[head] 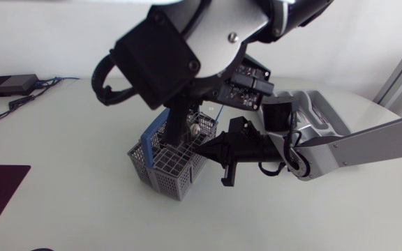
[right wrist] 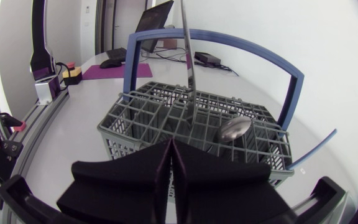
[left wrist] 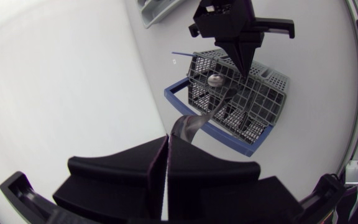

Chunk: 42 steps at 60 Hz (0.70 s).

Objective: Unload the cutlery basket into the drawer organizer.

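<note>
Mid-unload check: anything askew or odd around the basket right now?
A thin blue stick pokes out slantwise past the rim of the cutlery basket, near the spoon, instead of standing in a compartment. The basket stands level; nothing spilled. The left gripper is shut on a utensil handle.

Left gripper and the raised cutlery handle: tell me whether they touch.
Touching. Left wrist view shows the left gripper pinching the cutlery handle between both fingers.

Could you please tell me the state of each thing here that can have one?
left gripper: fingers shut on cutlery piece.
cutlery piece: roughly upright, lower end in cutlery basket.
right gripper: fingers shut, nothing between them.
cutlery basket: upright, handle raised.
spoon: resting in the basket.
</note>
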Motion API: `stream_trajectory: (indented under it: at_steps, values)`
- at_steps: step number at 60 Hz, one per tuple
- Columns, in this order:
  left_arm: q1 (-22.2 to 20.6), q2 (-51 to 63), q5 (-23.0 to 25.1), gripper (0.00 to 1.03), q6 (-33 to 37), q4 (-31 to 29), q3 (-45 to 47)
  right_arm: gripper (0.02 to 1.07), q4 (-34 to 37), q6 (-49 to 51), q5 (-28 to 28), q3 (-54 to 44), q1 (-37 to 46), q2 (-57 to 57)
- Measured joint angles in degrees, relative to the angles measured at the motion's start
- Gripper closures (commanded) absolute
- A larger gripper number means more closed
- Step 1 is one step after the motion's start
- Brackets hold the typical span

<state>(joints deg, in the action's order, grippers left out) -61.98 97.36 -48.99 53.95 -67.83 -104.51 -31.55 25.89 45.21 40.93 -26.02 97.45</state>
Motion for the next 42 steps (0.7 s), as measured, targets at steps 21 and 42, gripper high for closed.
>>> stream_trajectory:
  at_steps: [21, 42]
  values:
    - [-0.1, -0.5, 0.0, 0.97, -4.2, -0.9, -5.2, 0.73, 0.0, 0.6, -5.1, -9.6, 7.1, -24.3]
    - [4.8, -0.1, 13.9, 0.97, -16.1, 0.3, -11.7, 0.58, 7.2, 4.8, -17.1, -15.8, 9.2, -45.1]
